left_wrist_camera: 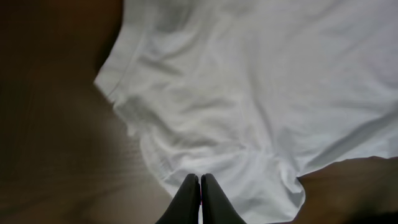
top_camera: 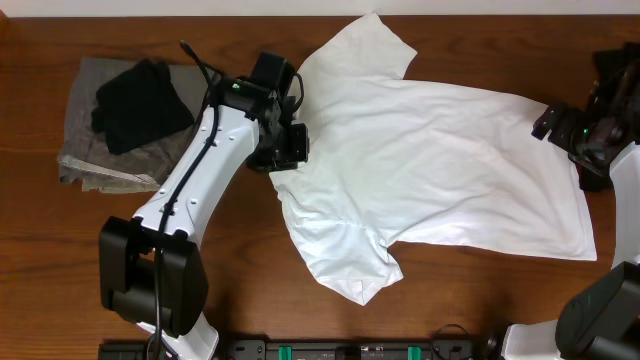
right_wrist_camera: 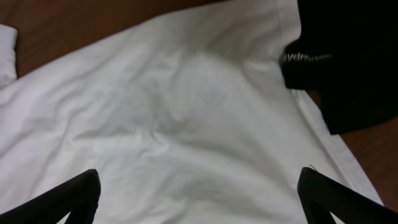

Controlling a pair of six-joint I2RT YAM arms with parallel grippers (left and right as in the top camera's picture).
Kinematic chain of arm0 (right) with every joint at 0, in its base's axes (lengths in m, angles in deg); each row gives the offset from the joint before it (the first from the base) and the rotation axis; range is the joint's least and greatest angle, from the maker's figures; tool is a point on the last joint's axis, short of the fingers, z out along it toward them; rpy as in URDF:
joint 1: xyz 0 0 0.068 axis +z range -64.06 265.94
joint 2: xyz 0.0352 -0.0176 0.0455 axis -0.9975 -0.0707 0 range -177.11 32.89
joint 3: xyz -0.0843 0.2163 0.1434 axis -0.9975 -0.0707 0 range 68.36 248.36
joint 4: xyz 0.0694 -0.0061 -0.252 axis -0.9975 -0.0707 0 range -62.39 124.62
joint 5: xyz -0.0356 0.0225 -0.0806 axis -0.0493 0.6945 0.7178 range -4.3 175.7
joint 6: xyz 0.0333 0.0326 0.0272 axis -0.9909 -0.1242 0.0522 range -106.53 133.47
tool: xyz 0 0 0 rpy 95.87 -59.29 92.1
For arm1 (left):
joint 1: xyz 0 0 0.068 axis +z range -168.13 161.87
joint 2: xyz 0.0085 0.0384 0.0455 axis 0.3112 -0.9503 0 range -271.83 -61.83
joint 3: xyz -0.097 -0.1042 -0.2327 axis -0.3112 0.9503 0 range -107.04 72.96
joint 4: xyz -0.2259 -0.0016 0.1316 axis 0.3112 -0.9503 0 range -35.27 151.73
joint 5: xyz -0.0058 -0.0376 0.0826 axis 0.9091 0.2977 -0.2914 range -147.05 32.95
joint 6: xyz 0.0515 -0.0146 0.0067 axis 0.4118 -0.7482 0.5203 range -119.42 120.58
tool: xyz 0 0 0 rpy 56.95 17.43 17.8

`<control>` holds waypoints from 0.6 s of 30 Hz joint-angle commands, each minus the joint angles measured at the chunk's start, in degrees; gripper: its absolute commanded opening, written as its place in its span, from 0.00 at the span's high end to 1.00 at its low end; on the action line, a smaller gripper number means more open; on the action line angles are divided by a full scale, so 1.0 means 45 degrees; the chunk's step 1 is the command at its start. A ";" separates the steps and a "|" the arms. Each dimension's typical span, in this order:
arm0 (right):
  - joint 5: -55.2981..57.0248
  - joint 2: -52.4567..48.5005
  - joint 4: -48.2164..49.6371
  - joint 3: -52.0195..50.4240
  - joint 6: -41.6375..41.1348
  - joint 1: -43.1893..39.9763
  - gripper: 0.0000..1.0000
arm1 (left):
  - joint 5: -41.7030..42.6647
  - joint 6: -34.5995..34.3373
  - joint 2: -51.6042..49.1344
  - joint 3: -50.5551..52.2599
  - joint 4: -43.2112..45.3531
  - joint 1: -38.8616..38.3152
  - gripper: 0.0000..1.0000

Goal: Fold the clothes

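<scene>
T-shirt (top_camera: 430,160) hem lies beneath the spread right hand (right_wrist_camera: 199,196).

Blurred, unreadable lettering on black fabric (right_wrist_camera: 308,59)

A crumpled black fabric garment (top_camera: 140,105) lies on a folded grey cloth (top_camera: 88,150) at the left of the brown wooden table (top_camera: 60,260).

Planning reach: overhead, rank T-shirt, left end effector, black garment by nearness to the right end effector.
1. T-shirt, under the right end effector.
2. Left end effector, at shirt's opposite edge.
3. Black garment, beyond it, on grey cloth.
</scene>
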 commanded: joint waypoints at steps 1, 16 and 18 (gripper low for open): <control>-0.0005 -0.0034 -0.0073 0.0160 0.0092 0.0092 0.01 | -0.0228 -0.0359 -0.0019 -0.0015 -0.0714 -0.0194 0.94; -0.0005 -0.0034 -0.0078 0.0160 0.0092 0.0092 0.01 | -0.1656 -0.1598 -0.0029 0.1661 0.0155 -0.0918 0.94; -0.0005 -0.0034 -0.0078 0.0160 0.0092 0.0092 0.01 | -0.1656 -0.1603 -0.0068 0.2103 0.0753 -0.0850 0.94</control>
